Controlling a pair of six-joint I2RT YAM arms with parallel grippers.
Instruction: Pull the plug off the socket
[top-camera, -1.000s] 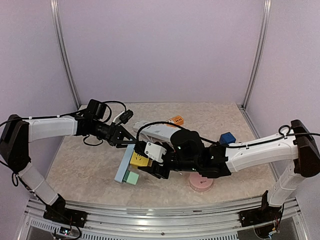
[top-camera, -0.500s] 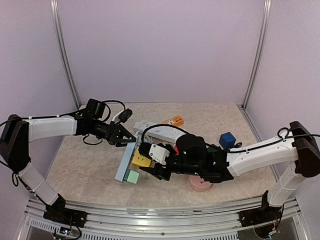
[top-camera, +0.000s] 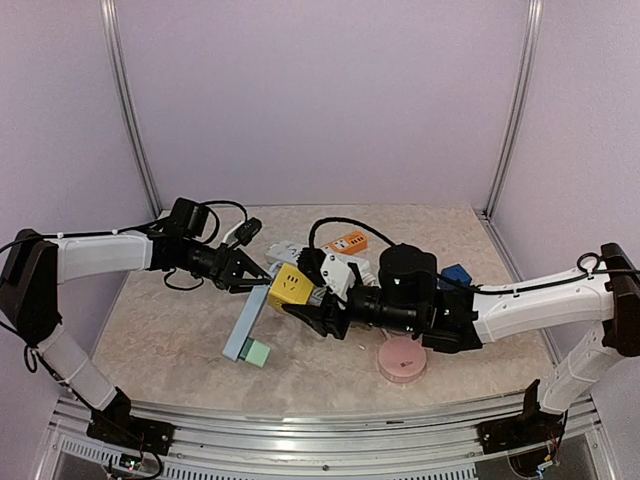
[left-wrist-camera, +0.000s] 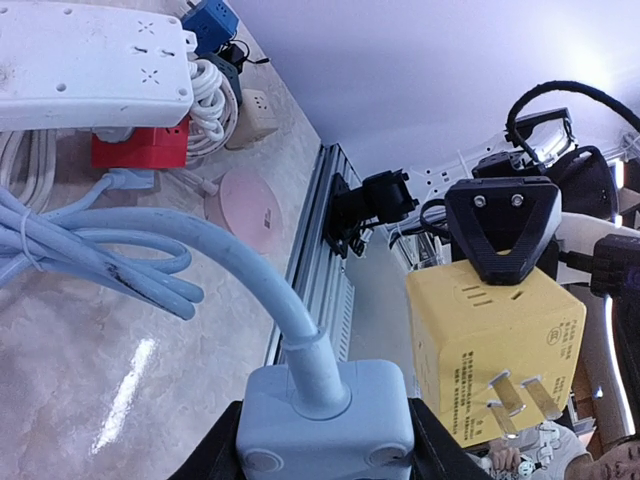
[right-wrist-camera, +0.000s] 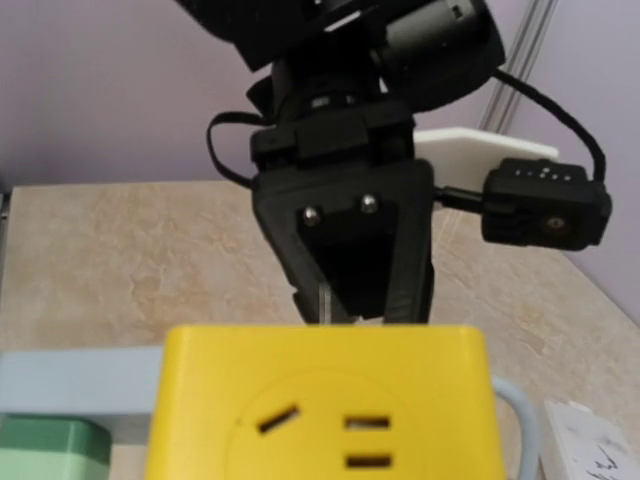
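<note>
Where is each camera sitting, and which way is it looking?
Top camera: high behind the arms, looking down at the table; both arms show, left tool gripping the blue socket strip, right tool gripping the yellow plug.
Left wrist camera: on the left arm, looking along the strip's cable toward the right arm; its own fingers edge the bottom.
Right wrist camera: on the right arm, looking over the plug at the left tool; own fingers hidden.
Shared: all three show the yellow plug, prongs bare.

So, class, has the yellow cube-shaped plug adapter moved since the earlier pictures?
Yes. In the top view, the yellow cube-shaped plug adapter has shifted up towards the back wall, away from the mint-green block, which has barely moved.
</note>
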